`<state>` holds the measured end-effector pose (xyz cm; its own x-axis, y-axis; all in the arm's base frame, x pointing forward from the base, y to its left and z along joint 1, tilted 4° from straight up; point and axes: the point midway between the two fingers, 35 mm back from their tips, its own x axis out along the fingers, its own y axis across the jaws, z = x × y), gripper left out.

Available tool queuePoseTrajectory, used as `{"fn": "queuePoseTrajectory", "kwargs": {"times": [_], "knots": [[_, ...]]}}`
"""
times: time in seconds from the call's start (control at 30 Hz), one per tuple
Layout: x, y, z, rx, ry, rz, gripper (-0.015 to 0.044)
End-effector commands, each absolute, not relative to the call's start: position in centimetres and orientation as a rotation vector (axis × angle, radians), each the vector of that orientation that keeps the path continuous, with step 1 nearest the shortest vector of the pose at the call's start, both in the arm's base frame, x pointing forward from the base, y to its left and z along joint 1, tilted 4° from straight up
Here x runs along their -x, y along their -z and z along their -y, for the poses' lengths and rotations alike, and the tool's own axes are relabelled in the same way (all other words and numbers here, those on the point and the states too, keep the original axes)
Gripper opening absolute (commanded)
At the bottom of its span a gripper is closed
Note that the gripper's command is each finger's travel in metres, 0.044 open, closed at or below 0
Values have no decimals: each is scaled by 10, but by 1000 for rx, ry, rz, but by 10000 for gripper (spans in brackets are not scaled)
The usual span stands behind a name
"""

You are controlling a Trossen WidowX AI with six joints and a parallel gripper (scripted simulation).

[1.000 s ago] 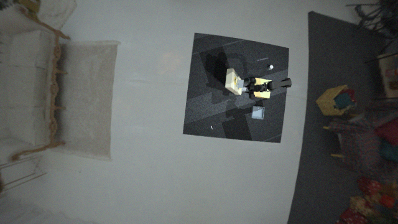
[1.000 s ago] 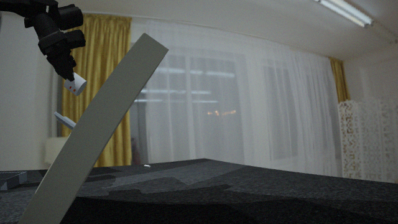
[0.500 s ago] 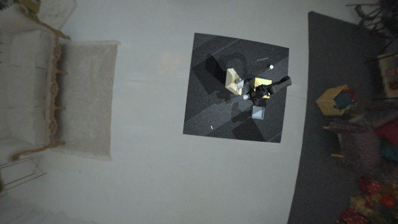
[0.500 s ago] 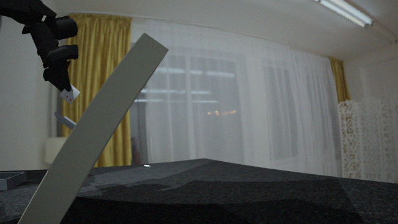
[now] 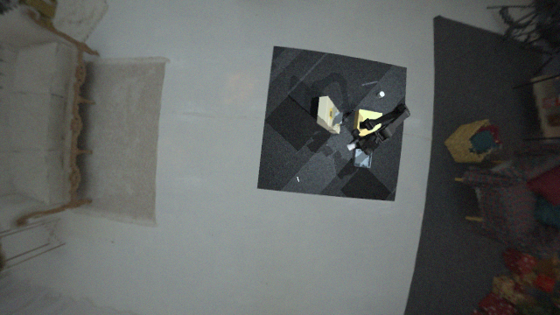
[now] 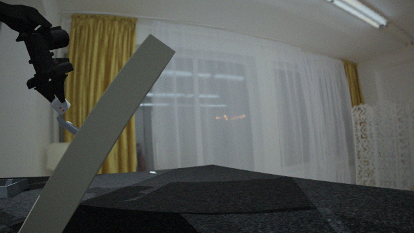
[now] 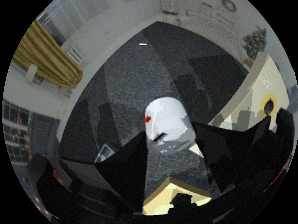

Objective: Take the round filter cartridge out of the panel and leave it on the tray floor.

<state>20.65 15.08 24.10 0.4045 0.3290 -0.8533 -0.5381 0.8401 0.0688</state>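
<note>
My gripper (image 5: pixel 353 143) (image 6: pixel 58 99) (image 7: pixel 169 131) is shut on the white round cartridge (image 5: pixel 351 146) (image 6: pixel 61 107) (image 7: pixel 169 116), holding it in the air, clear of the panel. The cartridge shows red marks and a dark slot. The cream service panel (image 5: pixel 324 115) (image 6: pixel 107 123) (image 7: pixel 261 82) leans back; its dark round opening (image 7: pixel 269 106) is empty inside a yellow ring. The blue-grey tray (image 5: pixel 362 166) (image 6: pixel 14 191) (image 7: pixel 105 152) stands on the table beside the arm. In the top view the cartridge appears just left of the tray's upper edge.
A blue-grey flap (image 5: pixel 337 117) (image 6: pixel 69 125) juts from the panel's front. A pale yellow block (image 5: pixel 362 117) (image 7: pixel 172 194) lies under the arm. A small white round object (image 5: pixel 381 94) and a thin rod (image 5: pixel 369 83) lie behind. A small white piece (image 5: pixel 297 178) (image 6: pixel 152 172) (image 7: pixel 143 44) lies farther off.
</note>
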Motion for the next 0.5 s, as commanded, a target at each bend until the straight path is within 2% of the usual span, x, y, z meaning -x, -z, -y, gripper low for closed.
{"fn": "queuePoseTrajectory", "kwargs": {"times": [0.0, 0.47], "knots": [[-191, -243, -168, 293, -671, -979, 0], [-157, -243, -201, 421, -895, -921, 0]]}}
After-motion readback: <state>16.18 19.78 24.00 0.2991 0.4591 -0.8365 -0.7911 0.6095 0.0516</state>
